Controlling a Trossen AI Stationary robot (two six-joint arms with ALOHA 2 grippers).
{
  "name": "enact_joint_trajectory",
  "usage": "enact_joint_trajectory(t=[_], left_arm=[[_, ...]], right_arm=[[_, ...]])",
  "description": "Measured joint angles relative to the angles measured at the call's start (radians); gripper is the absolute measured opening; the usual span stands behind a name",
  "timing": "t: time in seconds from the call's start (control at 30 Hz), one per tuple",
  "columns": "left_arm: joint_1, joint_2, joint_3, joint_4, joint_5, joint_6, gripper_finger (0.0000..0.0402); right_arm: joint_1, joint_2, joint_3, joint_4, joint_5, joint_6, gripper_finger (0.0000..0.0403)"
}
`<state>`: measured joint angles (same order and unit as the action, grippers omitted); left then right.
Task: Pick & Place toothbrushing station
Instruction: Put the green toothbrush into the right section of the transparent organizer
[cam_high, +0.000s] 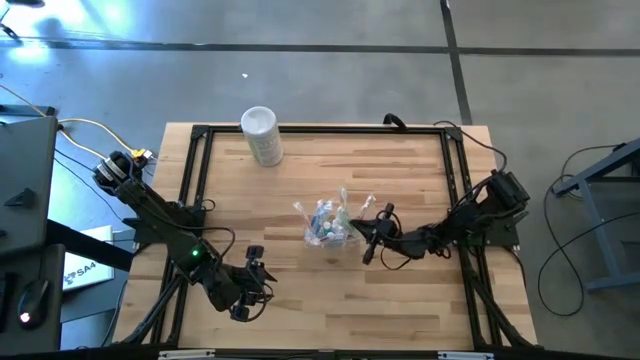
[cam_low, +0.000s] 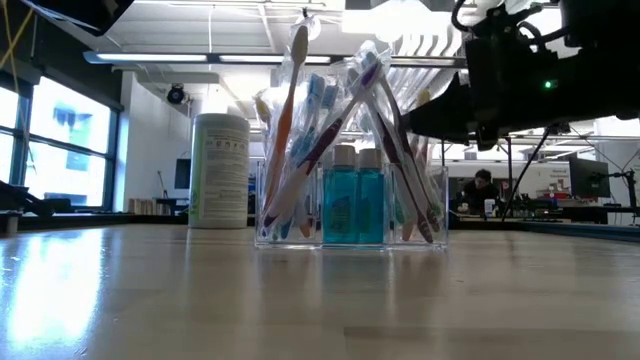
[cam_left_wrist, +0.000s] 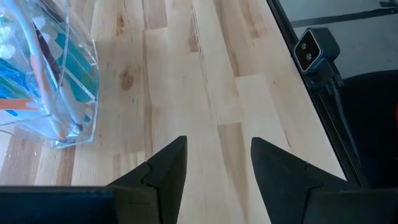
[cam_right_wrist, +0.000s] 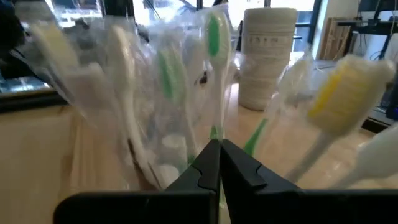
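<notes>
The toothbrushing station (cam_high: 328, 222) is a small clear plastic cup (cam_low: 350, 225) that stands on its base mid-table. Several slim toothbrushes (cam_low: 300, 120) lean out of it, and two teal tubes (cam_low: 353, 205) stand upright inside. My right gripper (cam_high: 356, 230) is level at the station's right side and shut. In the right wrist view its tips (cam_right_wrist: 219, 144) sit right in front of the wrapped brushes (cam_right_wrist: 168, 93), beside a green one (cam_right_wrist: 214, 37). My left gripper (cam_high: 262, 283) waits open near the table's front left, over bare wood (cam_left_wrist: 217, 140), with the station (cam_left_wrist: 50, 81) off to its side. My right gripper comes level from the table's right side, its shut tips against or just short of the green brush's stem (cam_right_wrist: 215, 132). The fingers themselves hide that spot, so I cannot tell whether they touch it.
A taller white cylinder (cam_high: 262, 135) stands at the table's far edge, left of the station (cam_low: 218, 170). A black frame rail (cam_high: 320, 130) runs round the tabletop. A small camera (cam_left_wrist: 314, 50) sits at the near edge.
</notes>
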<state>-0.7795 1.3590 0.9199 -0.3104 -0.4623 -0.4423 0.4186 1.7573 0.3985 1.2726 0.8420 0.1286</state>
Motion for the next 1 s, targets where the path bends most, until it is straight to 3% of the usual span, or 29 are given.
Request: enact_joint_trajectory(t=[0.73,0.87,1.0], left_arm=[[0.0,0.0,0.0,-0.007,0.0,0.0,0.0173],[0.0,0.0,0.0,-0.007,0.0,0.0,0.0173],[0.0,0.0,0.0,-0.007,0.0,0.0,0.0173]], right_arm=[[0.035,-0.01,0.0,-0.03,-0.031,0.052,0.0008],[0.035,-0.01,0.0,-0.044,-0.033,0.112,0.0044],[0.035,-0.015,0.0,-0.047,-0.037,0.156,0.0109]])
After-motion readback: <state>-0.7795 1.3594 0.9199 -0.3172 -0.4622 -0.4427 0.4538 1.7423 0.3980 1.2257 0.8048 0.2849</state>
